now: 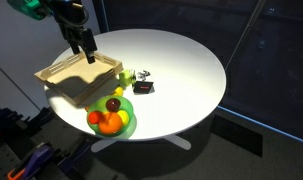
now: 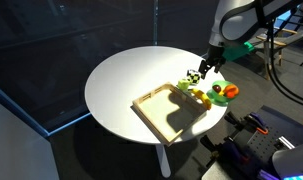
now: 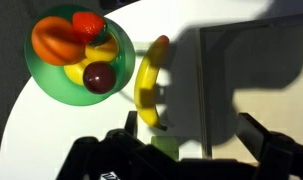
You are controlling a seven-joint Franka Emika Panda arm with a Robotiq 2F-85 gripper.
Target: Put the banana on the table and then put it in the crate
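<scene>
Banana (image 3: pixel 151 85) placement on the smooth white surface (image 3: pixel 171 20) looks done: the curved yellow fruit lies between the glossy green plate (image 3: pixel 36 85) and the low light-wood wall of the crate (image 3: pixel 203 90), outside both. The fingers (image 3: pixel 281 155) hang wide open and empty above it, so next comes a descent, a grip across its slim body, then a lift over that wall

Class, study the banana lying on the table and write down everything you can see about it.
The banana is one curved, smooth-skinned yellow fruit with a darker orange-brown tip at one end. It lies flat on the white table, in the gap between the green plate of fruit and the wooden crate, lengthwise along the crate's side. It seems clear of both, though the gap to the plate is narrow. A shadow falls beside it.
</scene>
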